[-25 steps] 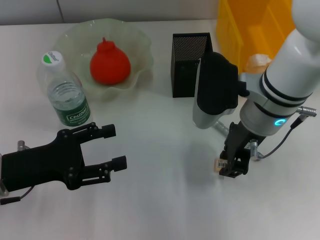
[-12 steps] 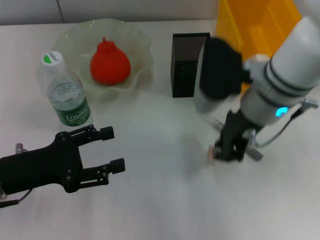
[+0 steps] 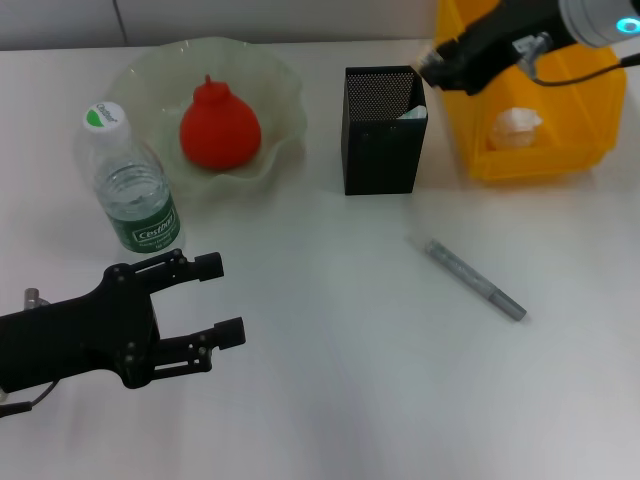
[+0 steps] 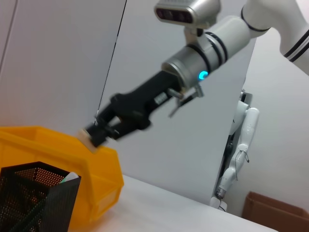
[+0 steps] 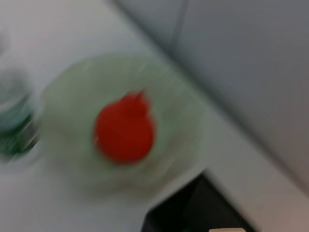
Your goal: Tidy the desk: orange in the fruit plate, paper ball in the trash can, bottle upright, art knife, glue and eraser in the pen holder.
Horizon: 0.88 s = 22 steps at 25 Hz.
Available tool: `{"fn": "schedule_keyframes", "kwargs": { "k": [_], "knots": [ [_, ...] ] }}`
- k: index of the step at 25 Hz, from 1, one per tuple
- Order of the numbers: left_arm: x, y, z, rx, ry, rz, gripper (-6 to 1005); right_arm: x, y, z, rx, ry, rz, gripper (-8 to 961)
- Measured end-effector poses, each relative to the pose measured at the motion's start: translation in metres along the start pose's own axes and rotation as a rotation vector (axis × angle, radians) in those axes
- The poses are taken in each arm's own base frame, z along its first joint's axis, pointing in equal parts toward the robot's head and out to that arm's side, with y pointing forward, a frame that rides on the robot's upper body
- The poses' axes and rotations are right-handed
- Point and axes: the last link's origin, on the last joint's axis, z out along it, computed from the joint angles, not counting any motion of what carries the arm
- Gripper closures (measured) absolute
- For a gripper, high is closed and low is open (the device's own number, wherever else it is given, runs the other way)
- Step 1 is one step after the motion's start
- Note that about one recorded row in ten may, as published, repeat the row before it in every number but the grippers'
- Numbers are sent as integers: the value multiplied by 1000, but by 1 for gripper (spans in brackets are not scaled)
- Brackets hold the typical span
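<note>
The right gripper (image 3: 428, 66) clamps the eraser (image 4: 90, 137) just above the pen holder (image 3: 384, 130) at one o'clock. The left gripper (image 3: 218, 300) hangs open at eight o'clock.

I read everything off the pen holder (image 3: 384, 130), the black mesh square cup standing upright with something pale already poking from its near right corner. The eraser (image 4: 88, 137), a small beige block, is up in the air just above that corner. Right of the holder sits the yellow trash can (image 3: 530, 150), the white paper ball (image 3: 513, 124) inside. Left of it, the ruffled green fruit plate (image 3: 150, 75) holds the orange (image 3: 219, 127). Further left the bottle (image 3: 130, 182) stands upright. A grey pen-like stick (image 3: 467, 279), art knife or glue I can't tell, lies flat in front.
</note>
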Motion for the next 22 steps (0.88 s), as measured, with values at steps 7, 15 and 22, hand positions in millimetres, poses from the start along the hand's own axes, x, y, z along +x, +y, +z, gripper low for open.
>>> {"fn": "schedule_keyframes", "kwargs": {
  "k": [7, 15, 22],
  "knots": [
    [0, 0, 1, -1, 1, -2, 185, -3, 0, 19, -30, -85, 22, 579],
    [1, -1, 0, -2, -1, -3, 184, 8, 17, -2, -128, 47, -2, 382],
    [3, -2, 2, -8, 0, 2, 185, 45, 31, 4, -171, 300, 14, 261]
  ]
}}
